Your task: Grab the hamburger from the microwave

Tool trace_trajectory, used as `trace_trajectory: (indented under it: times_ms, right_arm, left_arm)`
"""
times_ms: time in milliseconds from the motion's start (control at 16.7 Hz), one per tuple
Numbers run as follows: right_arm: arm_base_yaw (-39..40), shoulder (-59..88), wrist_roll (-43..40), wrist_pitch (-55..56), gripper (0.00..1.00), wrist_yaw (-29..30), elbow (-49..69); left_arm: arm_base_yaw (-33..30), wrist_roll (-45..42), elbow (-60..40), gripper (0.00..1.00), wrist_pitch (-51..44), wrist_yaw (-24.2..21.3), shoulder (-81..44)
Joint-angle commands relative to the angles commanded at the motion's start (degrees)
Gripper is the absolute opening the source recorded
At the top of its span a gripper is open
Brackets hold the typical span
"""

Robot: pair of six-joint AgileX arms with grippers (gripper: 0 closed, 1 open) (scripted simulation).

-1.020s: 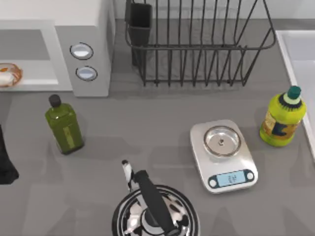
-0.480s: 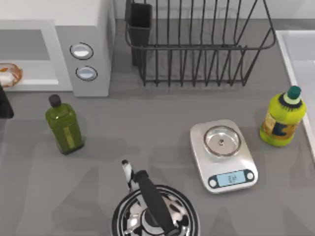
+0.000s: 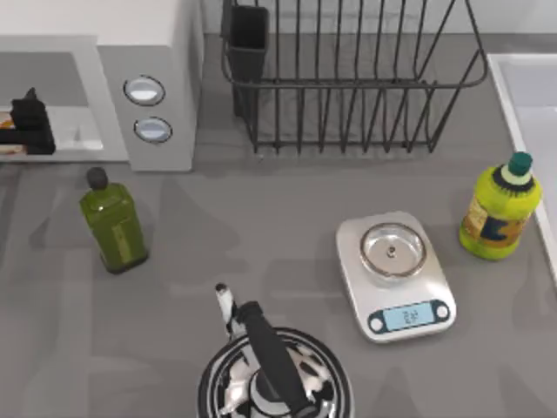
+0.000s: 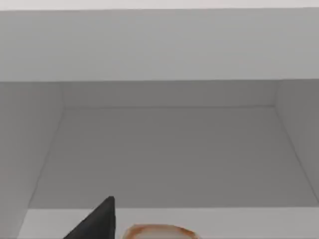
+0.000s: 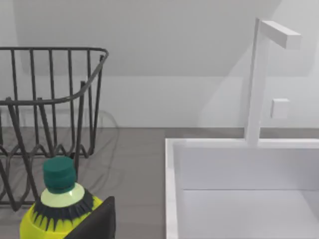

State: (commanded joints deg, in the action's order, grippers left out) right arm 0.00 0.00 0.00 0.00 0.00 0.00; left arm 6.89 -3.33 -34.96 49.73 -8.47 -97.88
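Top view puts the left gripper [image 3: 26,122] at the microwave [image 3: 157,52] opening on the table's far left, directly over the hamburger [image 3: 7,135], which sits on the cavity floor near the front edge. In the left wrist view the bun [image 4: 158,232] lies just beside one dark fingertip. I cannot tell how wide the fingers stand. The approach looks done; gripping and withdrawing remain.
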Motion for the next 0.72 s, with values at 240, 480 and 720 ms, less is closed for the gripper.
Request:
trace_trajectory:
  times_ms: [240, 480, 720]
  right_arm:
    - [0.0, 0.0, 0.0, 0.0, 1.0, 0.0, 0.0]
    - [0.0, 0.0, 0.0, 0.0, 1.0, 0.0, 0.0]
    - [0.0, 0.0, 0.0, 0.0, 1.0, 0.0, 0.0]
  left_arm:
    - [1.5, -0.7, -7.5, 1.0, 10.6, -1.8, -22.7]
    - [2.6, -1.2, -12.6, 1.0, 17.9, -3.0, -37.4]
    - [3.2, -1.4, -14.6, 1.0, 20.5, -3.5, -42.4]
